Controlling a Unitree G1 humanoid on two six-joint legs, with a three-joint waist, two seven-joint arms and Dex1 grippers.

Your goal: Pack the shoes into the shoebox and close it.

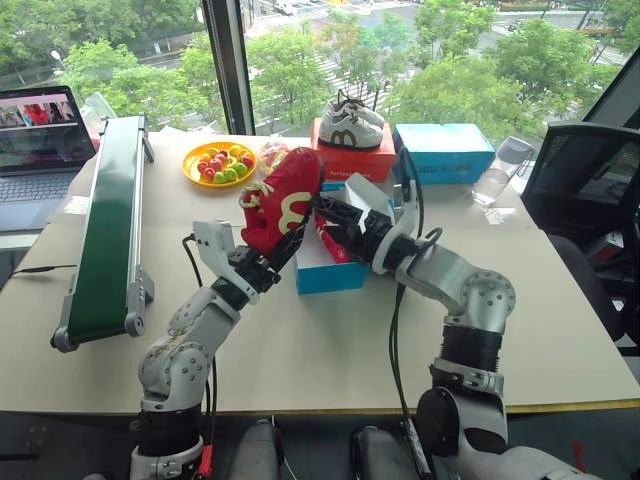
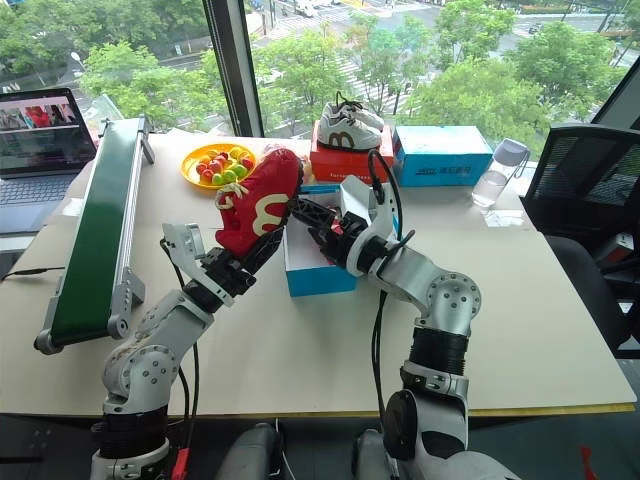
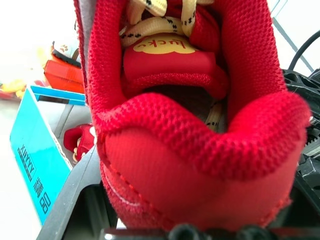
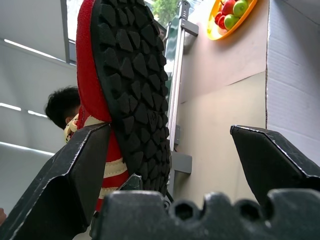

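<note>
Nearest the robot, the left gripper (image 1: 262, 268) has its jaws clamped on the heel of a red shoe (image 1: 283, 200), holding it up off the table (image 1: 330, 350) with the toe raised. The shoe is bright red mesh with a pale yellowish mark on its side, cream laces flecked black, a yellow patch on the tongue and a black lugged sole. The right gripper (image 1: 322, 210) sits just beside that sole, jaws spread wide and holding nothing.

Behind the two grippers stands the shoebox (image 1: 330, 272), bright blue outside and white inside, open; the second red shoe (image 3: 80, 142) lies inside it. The raised shoe and the right arm partly hide the box opening.

To the left a green conveyor belt (image 1: 110, 225) runs along the table. Farther back are a yellow plate of fruit (image 1: 219, 162), a red box (image 1: 355, 160) carrying white-and-grey sneakers (image 1: 350, 125), a plainer blue box (image 1: 445, 152) and a water bottle (image 1: 500, 170). A laptop (image 1: 38, 140) sits at the far left.
</note>
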